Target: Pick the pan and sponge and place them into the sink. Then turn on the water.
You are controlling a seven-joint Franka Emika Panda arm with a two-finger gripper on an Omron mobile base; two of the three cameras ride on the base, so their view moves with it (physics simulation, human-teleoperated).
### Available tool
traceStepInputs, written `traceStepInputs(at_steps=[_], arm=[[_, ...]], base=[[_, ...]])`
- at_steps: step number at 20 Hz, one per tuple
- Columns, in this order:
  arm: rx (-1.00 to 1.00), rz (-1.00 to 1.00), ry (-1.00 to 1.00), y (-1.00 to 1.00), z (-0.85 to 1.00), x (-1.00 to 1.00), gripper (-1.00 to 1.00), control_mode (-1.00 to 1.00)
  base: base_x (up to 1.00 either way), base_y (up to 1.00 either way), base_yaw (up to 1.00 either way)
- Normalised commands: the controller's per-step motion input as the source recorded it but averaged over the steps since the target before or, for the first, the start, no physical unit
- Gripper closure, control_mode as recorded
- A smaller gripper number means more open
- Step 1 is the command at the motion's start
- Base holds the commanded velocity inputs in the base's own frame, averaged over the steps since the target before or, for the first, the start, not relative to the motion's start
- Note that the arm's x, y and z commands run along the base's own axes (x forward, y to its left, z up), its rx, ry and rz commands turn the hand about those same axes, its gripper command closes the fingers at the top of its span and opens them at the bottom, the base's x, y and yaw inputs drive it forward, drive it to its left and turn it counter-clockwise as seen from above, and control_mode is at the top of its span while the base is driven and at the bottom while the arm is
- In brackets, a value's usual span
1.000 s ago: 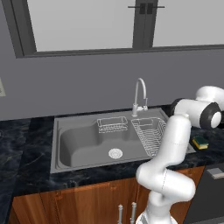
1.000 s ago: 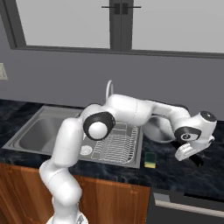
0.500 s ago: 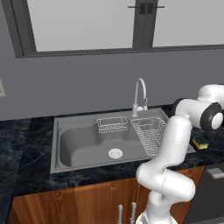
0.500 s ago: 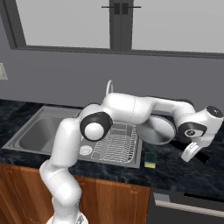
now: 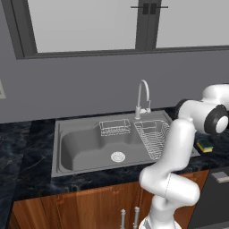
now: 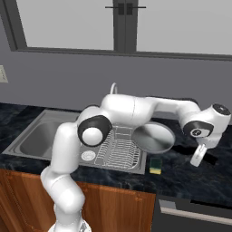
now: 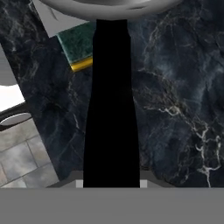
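Arm: reaches from the base across the sink to the right, over the dark marble table.
Gripper: hangs over the table right of the pan, pointing down. In the hand view the black handle runs straight up from between the fingertips, so it is clenched on the handle.
Pan: silver-grey, round, bowl just right of the sink rim, seen tilted toward the right base camera. Whether it rests on the table or is lifted, cannot tell. In the hand view its rim sits at the top edge.
Sponge: on the table, just in front of the pan and beside the sink's right front corner; green top, yellow body. Also visible in the left base view, just right of the arm. In the hand view it lies beside the handle, near the pan rim.
Sink: grey basin set in the table, round drain in the floor.
Rack: wire, in the right part of the sink.
Basket: small wire one at the sink's back wall.
Faucet: curved, behind the sink between basket and rack; no stream visible.
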Motion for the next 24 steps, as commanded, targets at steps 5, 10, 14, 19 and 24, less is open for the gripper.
traceStepInputs(at_steps=[5, 10, 14, 19, 24], arm=[[-0.02, 0.11, -0.01, 0.42, -0.05, -0.02, 1.00, -1.00], [-0.06, 0.02, -0.04, 0.45, -0.02, -0.01, 1.00, -1.00], [-0.11, 0.00, -0.04, 0.45, 0.03, -0.01, 1.00, -1.00], [-0.11, -0.03, -0.02, 0.39, 0.06, -0.01, 1.00, -1.00], [-0.08, -0.07, -0.01, 0.24, 0.06, -0.15, 1.00, -1.00]], base=[[0.00, 0.00, 0.00], [0.00, 0.00, 0.00], [0.00, 0.00, 0.00], [0.00, 0.00, 0.00], [0.00, 0.00, 0.00]])
